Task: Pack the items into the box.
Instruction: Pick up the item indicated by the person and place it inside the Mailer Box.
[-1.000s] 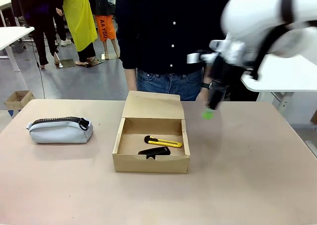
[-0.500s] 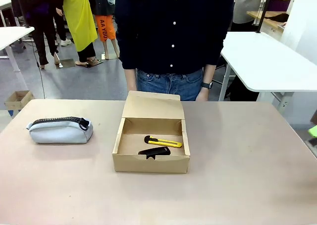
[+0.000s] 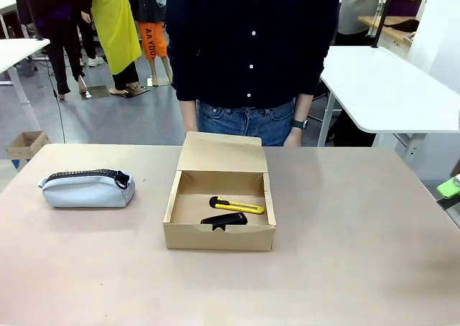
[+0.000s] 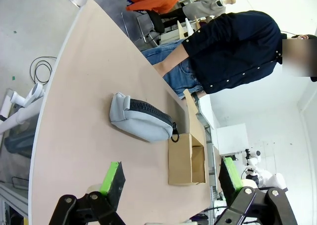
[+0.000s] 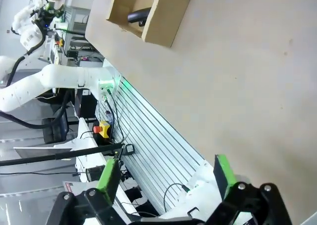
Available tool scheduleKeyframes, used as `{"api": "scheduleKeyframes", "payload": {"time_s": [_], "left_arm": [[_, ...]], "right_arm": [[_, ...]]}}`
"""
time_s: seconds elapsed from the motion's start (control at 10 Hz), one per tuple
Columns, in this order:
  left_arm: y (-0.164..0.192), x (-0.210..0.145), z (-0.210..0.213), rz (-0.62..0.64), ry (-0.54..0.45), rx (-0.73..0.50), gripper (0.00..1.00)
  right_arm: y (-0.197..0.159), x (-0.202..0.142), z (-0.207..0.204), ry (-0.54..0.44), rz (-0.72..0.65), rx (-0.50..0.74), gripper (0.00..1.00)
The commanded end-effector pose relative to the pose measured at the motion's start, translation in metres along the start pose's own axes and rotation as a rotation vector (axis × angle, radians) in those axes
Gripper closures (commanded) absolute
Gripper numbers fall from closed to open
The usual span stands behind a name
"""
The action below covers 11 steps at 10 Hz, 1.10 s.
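Two of the three items already lie in the box (image 3: pixel 219 237). In the front view, the yellow-and-black utility knife (image 3: pixel 237 205) and the small black tool (image 3: pixel 224 220) rest on its floor, a little below the middle of the frame. The lid flap stands up behind them. The grey-blue pouch (image 3: pixel 88 188) lies on the counter (image 3: pixel 345 268) at the left, well apart from the box. One green pad of the right pincer (image 3: pixel 450 189) shows at the right edge, far from everything.

In the left wrist view, the left pincer (image 4: pixel 171 176) is spread wide and holds nothing. The pouch (image 4: pixel 141 120) is in the middle of the frame, and the box (image 4: pixel 185 160) is just below and to the right of it. I think the danger is the softness of the pouch. If it is pinched at one end, it may sag, and the hanging end may catch the box wall and push the light cardboard away. The knife and the tool also take up floor space, so the pouch may sit tilted on them and perhaps keep the lid from closing.

In the right wrist view, the right pincer (image 5: pixel 166 173) is also spread and empty, low in the frame by the counter's edge. The box (image 5: pixel 161 17) is at the upper left. From so far, this arm probably cannot steady the box if it slides.
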<state>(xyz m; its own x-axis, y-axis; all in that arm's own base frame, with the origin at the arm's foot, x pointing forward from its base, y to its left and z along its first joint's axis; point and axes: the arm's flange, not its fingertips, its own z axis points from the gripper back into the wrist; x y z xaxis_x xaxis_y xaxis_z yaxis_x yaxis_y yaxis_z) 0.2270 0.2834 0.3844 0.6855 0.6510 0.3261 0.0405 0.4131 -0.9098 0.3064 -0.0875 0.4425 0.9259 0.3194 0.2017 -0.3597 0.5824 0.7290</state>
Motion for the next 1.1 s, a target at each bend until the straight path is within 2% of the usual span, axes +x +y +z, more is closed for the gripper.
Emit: {"api": "scheduleKeyframes", "payload": {"time_s": [0.0, 0.9, 1.0], "left_arm": [[-0.001, -0.002, -0.001, -0.018, -0.015, -0.021, 0.0], [0.0, 0.0, 0.0, 0.0, 0.0, 0.0, 0.0], [-0.028, 0.002, -0.025, -0.156, 0.087, 0.031, 0.0]], "right_arm": [[-0.006, -0.003, 0.007, 0.007, 0.008, -0.003, 0.0], [-0.006, -0.003, 0.007, 0.007, 0.008, -0.003, 0.0], [-0.006, -0.003, 0.007, 0.007, 0.008, -0.003, 0.0]]}}
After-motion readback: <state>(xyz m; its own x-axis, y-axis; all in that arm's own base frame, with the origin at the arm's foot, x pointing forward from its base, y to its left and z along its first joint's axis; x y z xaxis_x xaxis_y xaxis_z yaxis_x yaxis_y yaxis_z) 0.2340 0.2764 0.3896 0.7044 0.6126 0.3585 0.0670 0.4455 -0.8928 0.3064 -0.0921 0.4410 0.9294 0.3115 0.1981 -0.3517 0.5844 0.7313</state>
